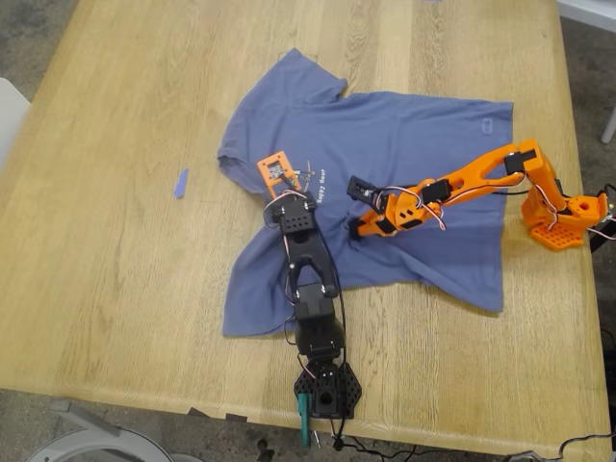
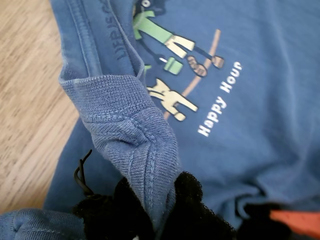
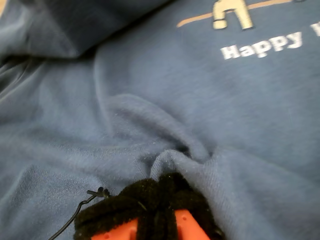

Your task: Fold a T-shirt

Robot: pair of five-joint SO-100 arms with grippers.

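One wooden table (image 1: 115,318) carries everything. One slate-blue T-shirt (image 1: 423,144) lies spread over its middle, hem toward the exterior view's right, a sleeve reaching the top of that view and another the bottom, neck end toward its left.

Two arms work over it: a black arm (image 1: 310,279) coming up from the near edge and an orange arm (image 1: 472,173) coming in from the exterior view's right. One small blue scrap (image 1: 181,183) lies on bare wood, apart from the shirt, on the exterior view's left.

The chest carries one cartoon print (image 2: 170,55) in green and pale yellow, with the words "Happy Hour" (image 2: 220,100) beside it. There is lettering inside the neck that I cannot read with confidence.

My first gripper (image 2: 157,210), on the black arm, is clenched on the ribbed collar (image 2: 130,125), which rises bunched between its padded jaws. My second gripper (image 3: 160,200), on the orange arm, is nearly closed, pinching a ridge of the chest cloth near the print.
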